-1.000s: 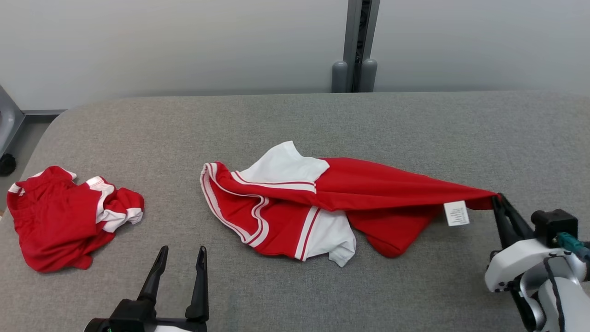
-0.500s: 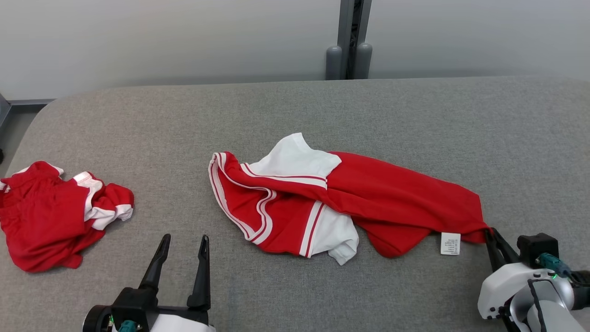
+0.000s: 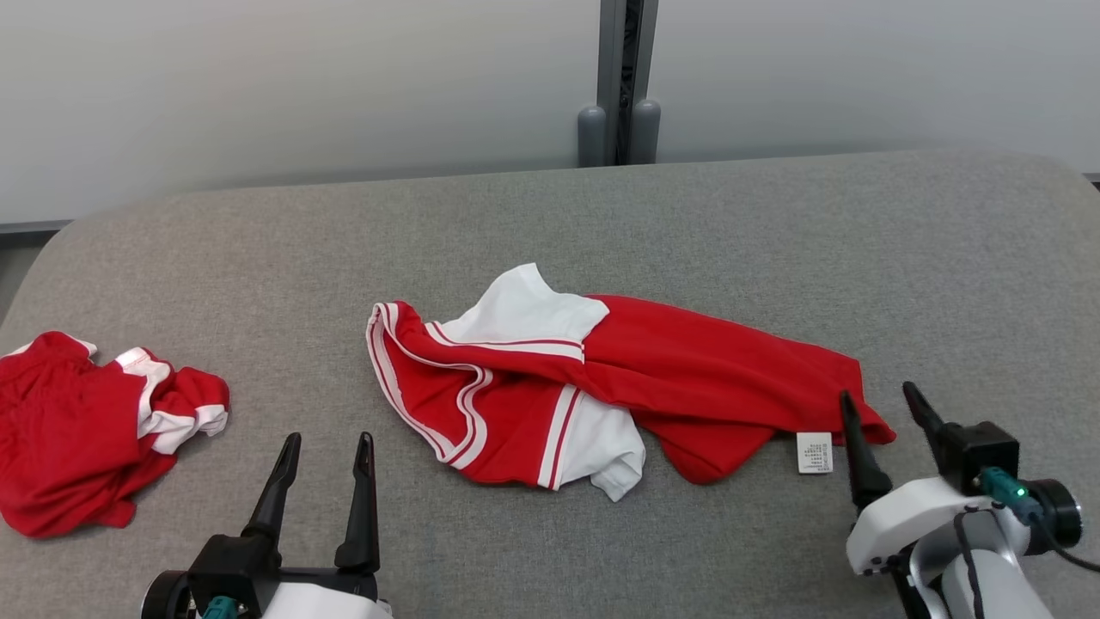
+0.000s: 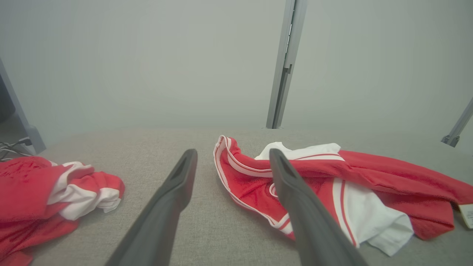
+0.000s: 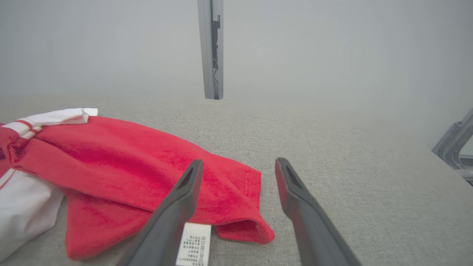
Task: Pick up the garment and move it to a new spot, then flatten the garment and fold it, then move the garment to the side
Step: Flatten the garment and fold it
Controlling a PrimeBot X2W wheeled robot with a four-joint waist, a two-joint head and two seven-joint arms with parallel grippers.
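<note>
The garment (image 3: 619, 378), a red and white shirt with striped trim, lies crumpled across the middle of the grey table (image 3: 730, 223). Its white label (image 3: 813, 452) hangs off the red corner nearest my right gripper (image 3: 878, 401). That gripper stands open, its fingers straddling the red corner (image 5: 244, 221) without holding it. My left gripper (image 3: 328, 442) is open near the front edge, left of the garment's striped hem (image 4: 236, 173), and holds nothing.
A second red and white garment (image 3: 86, 430) lies bunched at the table's left edge. A grey post (image 3: 620, 82) stands behind the far edge against a pale wall. Bare grey fabric stretches along the far and right sides of the table.
My right gripper came down toward the front with the red corner and opened, letting it drop onto the table. The camera has shifted; my left gripper stays open.
</note>
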